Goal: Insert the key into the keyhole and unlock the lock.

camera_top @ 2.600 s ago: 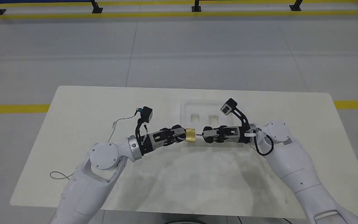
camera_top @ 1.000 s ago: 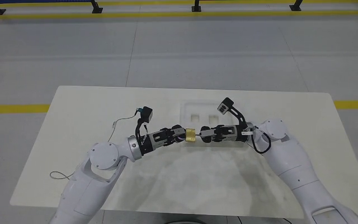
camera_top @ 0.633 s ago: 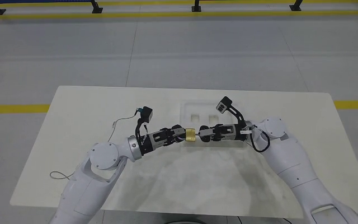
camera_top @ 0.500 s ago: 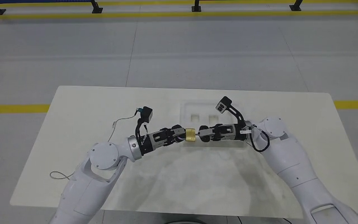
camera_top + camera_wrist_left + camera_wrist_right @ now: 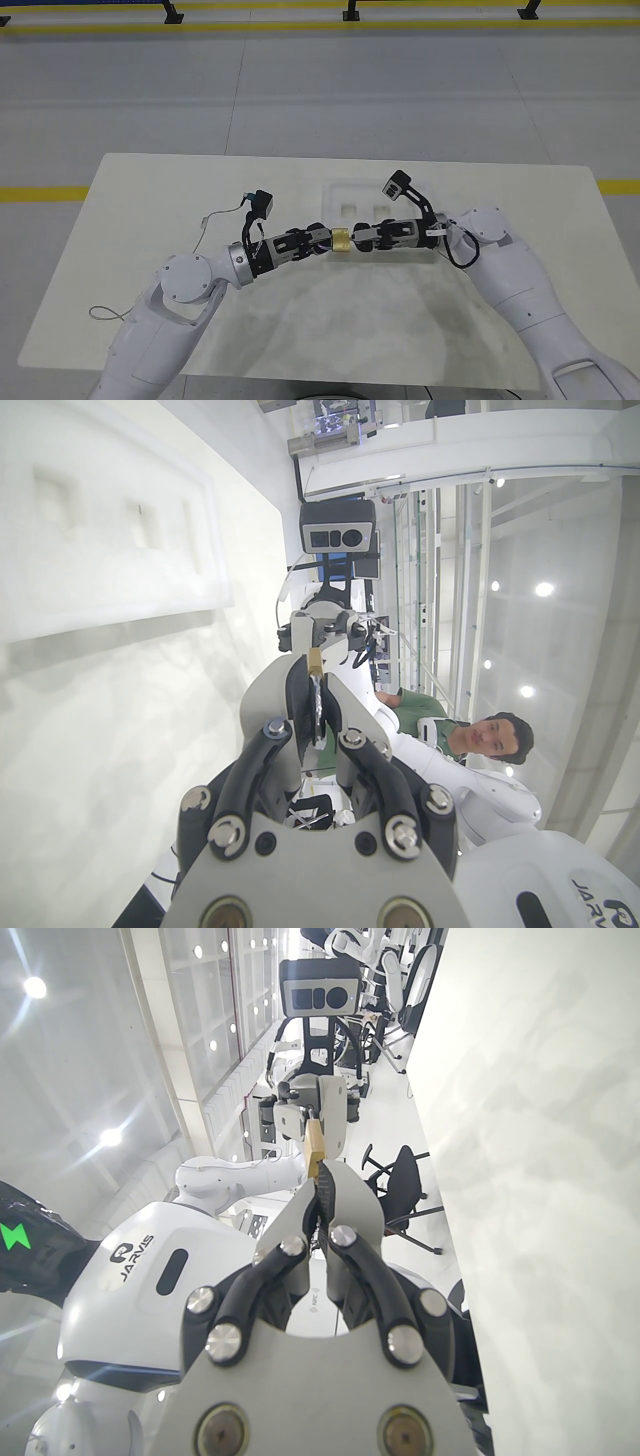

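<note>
The small brass lock (image 5: 341, 240) hangs in the air over the middle of the white table (image 5: 150, 220), between the two grippers. My left gripper (image 5: 325, 238) is shut on it from the left; in the left wrist view the pads (image 5: 300, 700) pinch its silvery shackle (image 5: 318, 705), with the brass body (image 5: 314, 659) at the tips. My right gripper (image 5: 358, 238) faces it from the right, shut on the key, its tips touching the lock's end (image 5: 314, 1148). The key is hidden between the right fingers (image 5: 350, 1198).
A white foam tray (image 5: 365, 200) with small recesses lies just behind the grippers, also seen as the tray (image 5: 100, 525) in the left wrist view. A thin cable loop (image 5: 105, 314) rests near the table's left front edge.
The right gripper has slid left toward the lock, and the gap seen earlier between them has closed. The left arm has held the lock still.
</note>
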### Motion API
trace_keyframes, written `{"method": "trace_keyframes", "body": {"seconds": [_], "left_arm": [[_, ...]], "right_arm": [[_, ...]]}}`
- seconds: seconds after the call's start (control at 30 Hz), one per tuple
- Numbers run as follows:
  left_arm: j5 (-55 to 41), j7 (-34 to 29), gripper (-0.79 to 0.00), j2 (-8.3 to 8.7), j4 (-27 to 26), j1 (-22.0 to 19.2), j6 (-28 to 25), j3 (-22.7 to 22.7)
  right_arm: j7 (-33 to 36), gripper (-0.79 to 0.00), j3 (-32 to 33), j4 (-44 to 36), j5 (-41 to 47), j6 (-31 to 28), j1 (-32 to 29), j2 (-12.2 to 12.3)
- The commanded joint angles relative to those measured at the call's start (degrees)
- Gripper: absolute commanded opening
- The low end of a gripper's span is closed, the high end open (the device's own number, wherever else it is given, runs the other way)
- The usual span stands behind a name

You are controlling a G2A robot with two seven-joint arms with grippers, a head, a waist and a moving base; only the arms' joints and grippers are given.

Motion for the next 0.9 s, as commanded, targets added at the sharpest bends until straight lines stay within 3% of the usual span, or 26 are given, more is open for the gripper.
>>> {"method": "trace_keyframes", "body": {"seconds": [0.0,0.87], "left_arm": [[0.0,0.0,-0.785,0.0,0.0,0.0,0.0,0.0],[0.0,0.0,-0.785,0.0,0.0,0.0,0.0,0.0]], "right_arm": [[0.05,-0.785,-0.14,0.11,0.12,-0.05,0.13,-0.07],[0.37,-0.767,-0.45,0.61,-0.1,0.23,0.28,-0.34]]}}
